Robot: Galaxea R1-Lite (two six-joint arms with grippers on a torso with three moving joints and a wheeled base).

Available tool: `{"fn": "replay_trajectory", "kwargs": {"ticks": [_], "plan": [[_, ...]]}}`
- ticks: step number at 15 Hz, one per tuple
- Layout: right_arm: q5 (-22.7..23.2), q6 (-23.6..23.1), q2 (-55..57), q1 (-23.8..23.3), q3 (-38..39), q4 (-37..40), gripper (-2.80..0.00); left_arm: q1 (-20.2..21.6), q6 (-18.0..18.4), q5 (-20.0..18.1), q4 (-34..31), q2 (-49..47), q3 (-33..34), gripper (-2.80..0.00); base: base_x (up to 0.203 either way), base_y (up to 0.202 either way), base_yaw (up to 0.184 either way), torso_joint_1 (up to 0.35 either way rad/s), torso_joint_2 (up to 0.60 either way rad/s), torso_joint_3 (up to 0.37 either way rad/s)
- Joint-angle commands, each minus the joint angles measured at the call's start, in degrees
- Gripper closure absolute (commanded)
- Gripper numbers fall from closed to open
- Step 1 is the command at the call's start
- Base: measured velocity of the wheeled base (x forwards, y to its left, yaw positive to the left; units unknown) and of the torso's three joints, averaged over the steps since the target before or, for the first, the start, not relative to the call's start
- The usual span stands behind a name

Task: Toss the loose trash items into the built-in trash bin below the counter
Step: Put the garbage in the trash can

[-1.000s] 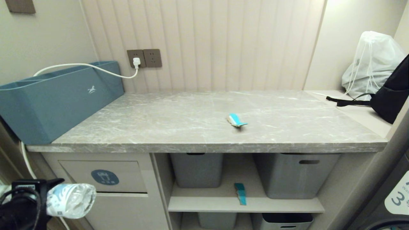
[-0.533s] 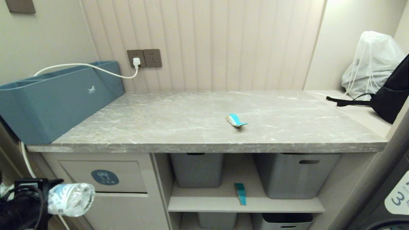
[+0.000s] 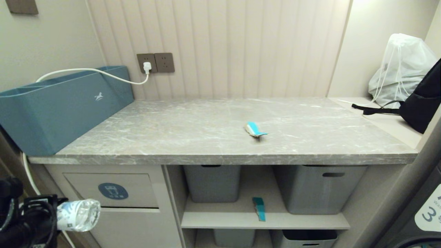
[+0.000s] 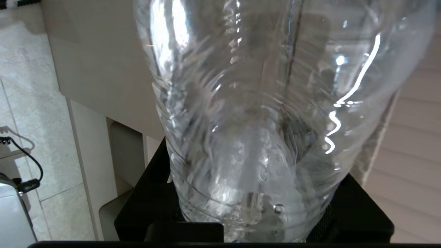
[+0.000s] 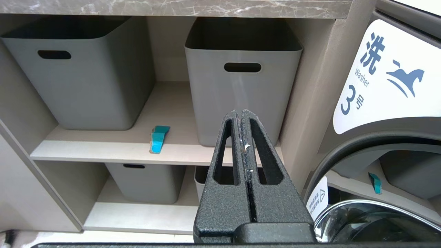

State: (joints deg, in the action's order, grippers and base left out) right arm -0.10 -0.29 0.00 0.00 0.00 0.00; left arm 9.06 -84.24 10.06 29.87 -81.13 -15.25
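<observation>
Nearest to me, at the lower left of the head view, my left pincer (image 3: 51, 215) is clamped on the clear plastic bottle (image 3: 78, 215), which lies level with its base pointing right, just below the trash bin flap (image 3: 111, 190) with its round blue icon; whether bottle and cabinet front touch I cannot tell. In the left wrist view the bottle (image 4: 262, 113) fills most of the frame, looking empty. My right pincer (image 5: 244, 148), parked low, has its jaws pressed together on nothing, facing the open shelving.

On the upper shelf (image 3: 241, 215) one teal wrapper (image 3: 259, 208) lies flat between two grey tubs, the left one (image 3: 212, 182) and the right one (image 3: 317, 187), touching neither; what the tubs contain I cannot see. Two more grey tubs (image 5: 151, 182) sit on the shelf beneath.

On the marble worktop (image 3: 172, 134) above, a second teal wrapper (image 3: 255, 129) lies crumpled near the middle. A long blue box (image 3: 62, 106) stands at the left end, its contents hidden, with a white cable (image 3: 93, 71) running over it to the wall socket (image 3: 147, 63). Farthest right, a white drawstring bag (image 3: 401, 69) and a black bag (image 3: 425, 100) rest on a pale ledge.
</observation>
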Motion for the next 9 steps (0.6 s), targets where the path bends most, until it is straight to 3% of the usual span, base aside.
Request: {"fn": "replay_trajectory", "kwargs": {"ticks": [1, 5, 9], "plan": [[0.01, 0.02, 0.0, 0.0, 0.0, 0.0, 0.0, 0.08, -0.43, 0.07, 1.6, -3.1, 1.44, 0.0, 0.0, 0.0, 0.0, 0.0, 0.0, 0.0], [0.01, -0.06, 0.0, 0.0, 0.0, 0.0, 0.0, 0.19, -0.4, -0.22, 6.08, -9.47, 2.14, 0.0, 0.0, 0.0, 0.0, 0.0, 0.0, 0.0], [0.01, -0.06, 0.0, 0.0, 0.0, 0.0, 0.0, -0.01, -0.31, -0.64, 15.25, -18.48, 2.17, 0.0, 0.0, 0.0, 0.0, 0.0, 0.0, 0.0]]}}
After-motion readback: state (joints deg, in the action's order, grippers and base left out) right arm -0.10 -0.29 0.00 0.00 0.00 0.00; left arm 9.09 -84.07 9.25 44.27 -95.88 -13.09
